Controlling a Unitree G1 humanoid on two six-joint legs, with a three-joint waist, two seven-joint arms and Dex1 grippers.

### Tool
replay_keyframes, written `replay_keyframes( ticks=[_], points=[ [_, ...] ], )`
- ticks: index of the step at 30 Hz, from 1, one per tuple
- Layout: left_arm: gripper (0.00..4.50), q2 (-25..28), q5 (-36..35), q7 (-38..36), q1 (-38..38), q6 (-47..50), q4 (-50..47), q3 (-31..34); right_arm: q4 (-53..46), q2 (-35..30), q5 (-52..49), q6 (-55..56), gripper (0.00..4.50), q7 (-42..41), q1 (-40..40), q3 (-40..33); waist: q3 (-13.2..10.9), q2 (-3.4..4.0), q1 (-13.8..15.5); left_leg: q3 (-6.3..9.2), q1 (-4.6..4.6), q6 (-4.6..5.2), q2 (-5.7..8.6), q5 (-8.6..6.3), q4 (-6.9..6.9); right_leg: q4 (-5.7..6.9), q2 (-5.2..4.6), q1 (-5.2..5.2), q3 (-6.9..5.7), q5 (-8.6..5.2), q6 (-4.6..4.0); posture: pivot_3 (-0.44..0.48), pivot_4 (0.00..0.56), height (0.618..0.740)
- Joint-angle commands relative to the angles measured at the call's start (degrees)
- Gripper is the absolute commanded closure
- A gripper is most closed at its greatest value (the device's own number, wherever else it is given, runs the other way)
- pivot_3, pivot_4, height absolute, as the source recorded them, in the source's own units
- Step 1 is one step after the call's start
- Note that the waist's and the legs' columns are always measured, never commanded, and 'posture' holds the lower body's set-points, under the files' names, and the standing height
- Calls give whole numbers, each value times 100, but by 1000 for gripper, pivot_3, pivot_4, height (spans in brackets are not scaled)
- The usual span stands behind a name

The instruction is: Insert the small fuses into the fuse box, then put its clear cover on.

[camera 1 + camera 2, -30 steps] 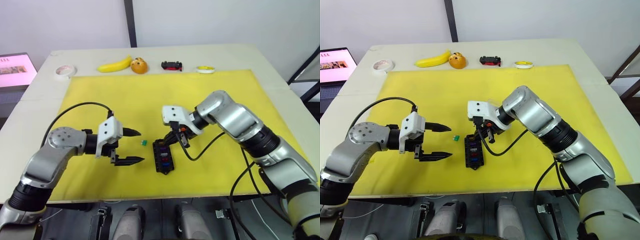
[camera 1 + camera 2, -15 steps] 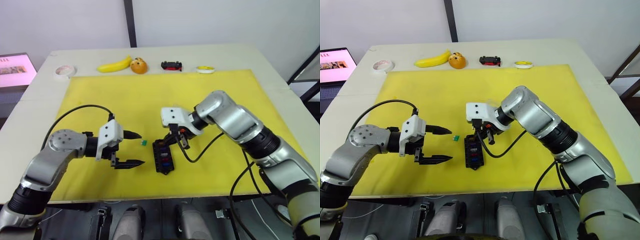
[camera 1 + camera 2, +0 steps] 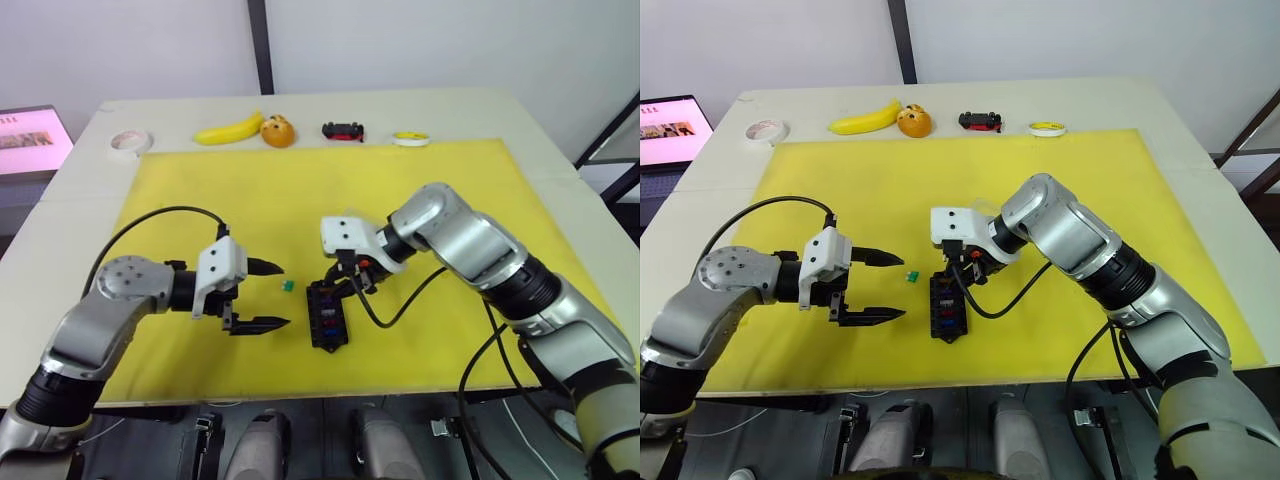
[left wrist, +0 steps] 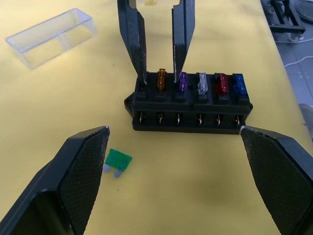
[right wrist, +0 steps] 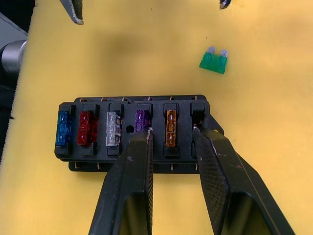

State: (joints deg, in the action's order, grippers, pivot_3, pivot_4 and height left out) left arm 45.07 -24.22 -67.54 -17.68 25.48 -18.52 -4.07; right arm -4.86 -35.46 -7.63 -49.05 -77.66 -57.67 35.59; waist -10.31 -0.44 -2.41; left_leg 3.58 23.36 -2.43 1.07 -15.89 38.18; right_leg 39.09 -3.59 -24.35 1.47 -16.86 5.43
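Observation:
The black fuse box (image 5: pixel 98 159) lies on the yellow mat (image 3: pixel 300 190). One row holds blue, red, clear, purple and amber fuses (image 5: pixel 169 128), and the end slot beside the amber one is empty. My right gripper (image 5: pixel 171 131) is narrowly open, its tips resting on the box either side of the amber fuse with gaps showing. A loose green fuse (image 3: pixel 287 286) lies on the mat between the box and my left gripper (image 3: pixel 275 295), which is wide open and holds nothing. The clear cover (image 4: pixel 51 36) lies on the mat beyond the box.
Along the table's far edge sit a white tape roll (image 3: pixel 130 142), a banana (image 3: pixel 228 130), an orange object (image 3: pixel 279 131), a black-and-red toy car (image 3: pixel 343 130) and a yellow roll (image 3: pixel 411 139). A lit screen (image 3: pixel 30 135) stands at far left.
My right gripper has edged slightly left over the box's far end. The left gripper has barely moved and the green fuse lies where it was.

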Motion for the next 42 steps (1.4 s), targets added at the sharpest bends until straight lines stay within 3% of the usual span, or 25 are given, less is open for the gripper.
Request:
replay_keyframes(
  ticks=[1,10,17,20,27,42],
  points=[
    [0,66,30,-25,-48,-107,-59,-3,-224,-31,-96,-52,3067,19,-108,-230,0,0,0,0,0,0,0,0,0,0,0,0,0,0,0,0,150,740],
    [0,50,56,2,-76,-120,-26,-5,-170,-21,-286,18,3067,108,-208,-556,0,0,2,0,0,0,0,0,0,0,0,0,0,0,0,0,150,740],
    [0,54,81,4,-97,-133,24,22,-222,62,-639,932,3067,353,572,-1363,0,0,16,0,1,0,0,0,0,-2,0,1,-1,0,0,0,150,740],
    [0,54,88,-14,-120,-152,66,22,-253,108,-731,1184,4456,444,931,-1543,0,0,9,-1,1,0,0,0,-1,-1,0,1,0,0,0,0,150,740],
    [0,51,112,-65,-194,-197,155,-8,-294,166,-799,1547,4456,593,1407,-1608,0,-1,3,-1,0,0,-1,0,0,-1,2,1,0,0,0,0,150,740],
    [0,75,121,-65,-184,-213,150,-2,-216,206,-799,1452,4456,691,1540,-1470,0,-1,4,-1,0,0,-1,0,0,-1,2,1,0,0,0,0,150,740]
  ],
)
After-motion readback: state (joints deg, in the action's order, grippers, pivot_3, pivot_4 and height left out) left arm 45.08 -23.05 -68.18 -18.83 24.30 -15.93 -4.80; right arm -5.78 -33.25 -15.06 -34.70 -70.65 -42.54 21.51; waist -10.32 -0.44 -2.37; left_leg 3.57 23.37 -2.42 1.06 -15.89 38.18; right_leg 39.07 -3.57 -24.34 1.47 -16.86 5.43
